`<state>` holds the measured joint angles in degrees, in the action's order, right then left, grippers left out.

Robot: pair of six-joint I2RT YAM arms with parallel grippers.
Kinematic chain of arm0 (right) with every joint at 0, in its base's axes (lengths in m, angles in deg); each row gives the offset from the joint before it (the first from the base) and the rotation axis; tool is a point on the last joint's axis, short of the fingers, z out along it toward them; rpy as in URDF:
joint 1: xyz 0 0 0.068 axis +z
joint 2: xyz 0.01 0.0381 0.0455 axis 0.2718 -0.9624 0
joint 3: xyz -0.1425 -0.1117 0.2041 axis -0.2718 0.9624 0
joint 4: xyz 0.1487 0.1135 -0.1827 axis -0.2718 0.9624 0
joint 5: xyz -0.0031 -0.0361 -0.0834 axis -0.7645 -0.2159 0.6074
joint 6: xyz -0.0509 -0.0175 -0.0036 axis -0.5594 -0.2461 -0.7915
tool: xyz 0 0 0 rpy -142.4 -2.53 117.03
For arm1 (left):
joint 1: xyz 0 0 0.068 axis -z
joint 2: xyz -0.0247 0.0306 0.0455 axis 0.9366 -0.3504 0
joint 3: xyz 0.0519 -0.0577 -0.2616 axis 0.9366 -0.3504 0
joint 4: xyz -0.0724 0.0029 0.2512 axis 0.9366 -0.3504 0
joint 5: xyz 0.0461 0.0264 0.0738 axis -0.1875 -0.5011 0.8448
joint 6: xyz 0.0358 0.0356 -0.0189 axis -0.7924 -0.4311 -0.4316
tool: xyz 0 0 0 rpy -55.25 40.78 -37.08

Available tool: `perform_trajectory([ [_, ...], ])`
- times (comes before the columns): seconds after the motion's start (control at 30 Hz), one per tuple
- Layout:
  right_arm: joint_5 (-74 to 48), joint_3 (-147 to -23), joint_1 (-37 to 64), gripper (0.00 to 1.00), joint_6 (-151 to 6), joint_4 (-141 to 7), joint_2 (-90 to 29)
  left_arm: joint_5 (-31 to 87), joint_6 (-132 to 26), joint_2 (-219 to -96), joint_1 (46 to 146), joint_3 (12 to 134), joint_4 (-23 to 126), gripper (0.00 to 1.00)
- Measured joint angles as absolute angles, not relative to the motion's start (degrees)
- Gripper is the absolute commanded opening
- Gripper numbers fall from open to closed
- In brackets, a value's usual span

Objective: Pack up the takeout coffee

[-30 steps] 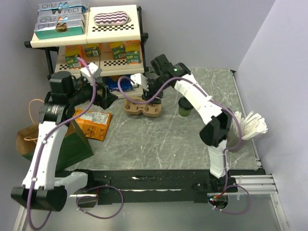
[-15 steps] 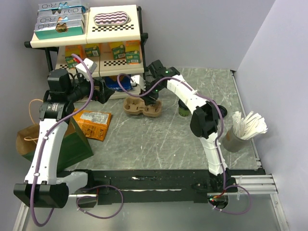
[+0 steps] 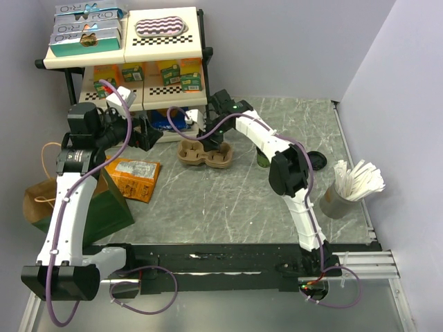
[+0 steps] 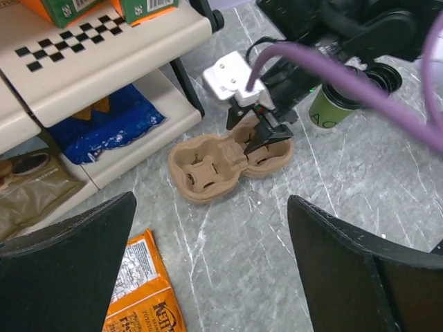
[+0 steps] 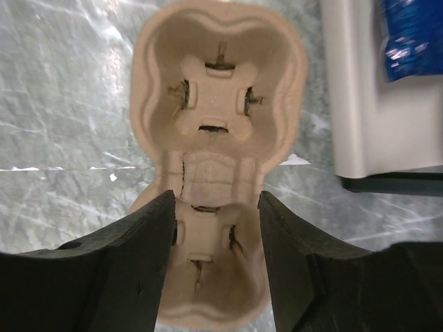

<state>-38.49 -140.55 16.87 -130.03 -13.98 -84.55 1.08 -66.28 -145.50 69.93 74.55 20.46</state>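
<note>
Packing was judged to be at an early stage: the takeout coffee (image 3: 263, 158), a small green cup with a dark top, was pictured upright on the table, just right of the brown pulp carrier (image 3: 205, 155) and not yet set into either of its wells, both of which were shown unfilled in the right wrist view. Whether the cup had been capped could not be told; a round black lid (image 3: 317, 160) was seen lying flat on the stone further right. The right gripper (image 5: 216, 200) was caught low over the carrier, its jaws apart and astride the narrow waist and near well; whether the tray was actually being pinched could not be made out. The left gripper (image 4: 214, 277) was held wide apart with nothing in it, raised near the shelf rack (image 3: 131, 76). Left to be done, by this reckoning: the cup had to be seated in the carrier and, perhaps, carried to the green paper bag (image 3: 38, 200) at the left edge. The work was laid out on a grey marbled table (image 3: 228, 207), with an orange snack packet (image 3: 135, 176) lying flat, a grey cup of white sticks (image 3: 349, 190) at the right, and plain pale lilac walls behind.
</note>
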Motion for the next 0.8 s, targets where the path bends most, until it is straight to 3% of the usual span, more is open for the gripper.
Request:
perform_trajectory([
  [0.8,-37.16,-142.75,17.24,0.56,-134.27,-11.44,-89.45,-0.37,-63.68,-143.14,66.28,70.14,19.87,0.96],
])
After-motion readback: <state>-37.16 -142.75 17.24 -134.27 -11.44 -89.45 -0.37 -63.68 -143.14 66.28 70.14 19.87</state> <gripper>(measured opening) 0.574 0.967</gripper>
